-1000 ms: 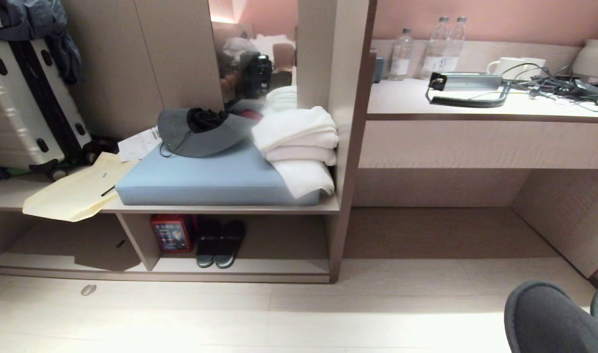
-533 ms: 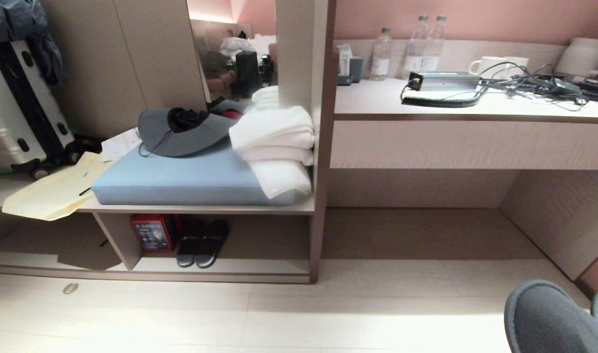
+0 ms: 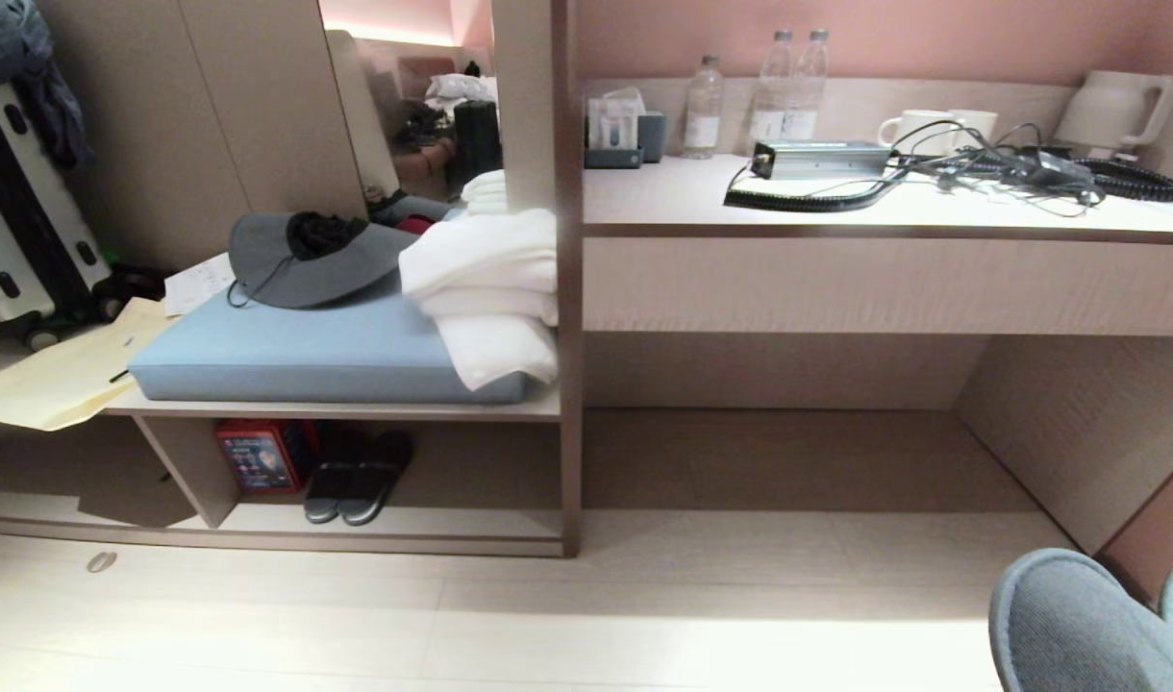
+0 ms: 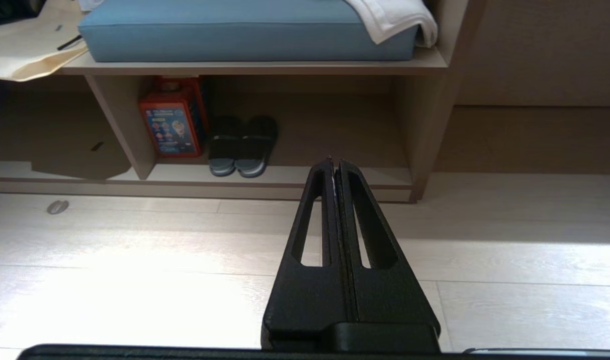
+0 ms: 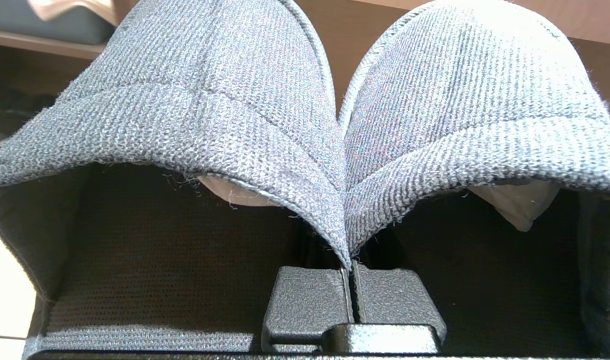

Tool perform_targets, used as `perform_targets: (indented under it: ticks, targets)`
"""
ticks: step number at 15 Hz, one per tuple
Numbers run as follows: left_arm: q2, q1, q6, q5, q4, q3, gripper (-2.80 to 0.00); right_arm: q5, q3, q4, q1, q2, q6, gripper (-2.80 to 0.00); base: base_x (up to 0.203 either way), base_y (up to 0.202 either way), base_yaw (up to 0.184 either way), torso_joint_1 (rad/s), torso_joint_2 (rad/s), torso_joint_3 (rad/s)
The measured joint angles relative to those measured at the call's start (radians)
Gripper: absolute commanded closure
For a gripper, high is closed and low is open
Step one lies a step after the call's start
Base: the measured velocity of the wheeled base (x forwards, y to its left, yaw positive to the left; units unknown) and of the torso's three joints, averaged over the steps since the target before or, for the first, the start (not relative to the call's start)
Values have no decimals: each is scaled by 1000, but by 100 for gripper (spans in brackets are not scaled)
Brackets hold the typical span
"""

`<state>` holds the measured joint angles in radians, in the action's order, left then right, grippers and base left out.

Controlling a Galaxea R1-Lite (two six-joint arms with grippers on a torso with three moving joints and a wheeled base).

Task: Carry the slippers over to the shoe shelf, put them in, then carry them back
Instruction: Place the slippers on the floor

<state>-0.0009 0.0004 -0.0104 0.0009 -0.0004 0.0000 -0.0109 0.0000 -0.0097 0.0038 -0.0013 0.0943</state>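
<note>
At the lower right corner of the head view, the toes of the slippers [image 3: 1077, 625] rise into frame, two rounded blue-grey fabric fronts side by side; no gripper of mine shows there. The right wrist view supplies what that view lacks: my right gripper [image 5: 351, 285] has its jaws pressed together on the slippers' inner edges where the two meet, and both slippers fill the picture, straps arched over dark insoles.

The shoe shelf [image 3: 288, 408] sits at the left of the head view, well apart from the slippers. Its lower right compartment holds a red box [image 3: 253, 456] and, just beside it, a dark open-toe pair [image 3: 358, 478]. On its top board lie a blue cushion [image 3: 298, 351], a grey hat [image 3: 303, 258] and folded white towels [image 3: 486, 293]. The desk counter [image 3: 885, 207] at the upper right carries bottles, cups and cables.

The left wrist view shows my left gripper [image 4: 334, 165] level above the pale floor [image 4: 135, 250], pointing toward the shelf's lower right compartment, jaws fully together and holding nothing. That view shows the red box and dark pair more plainly than the head view does.
</note>
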Motion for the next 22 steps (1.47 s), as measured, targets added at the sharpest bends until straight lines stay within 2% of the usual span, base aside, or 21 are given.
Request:
perform_targets:
  ticks: [6,17,22]
  targets:
    - [0,0,3,0,0,0,0,0,0,0,1,0,0,0,0,-174,2,0,4,0]
    - [0,0,2,1,0,0,0,0,0,0,0,0,0,0,0,0,0,0,0,0]
    - [0,0,2,0,0,0,0,0,0,0,1,0,0,0,-179,0,2,3,3,2]
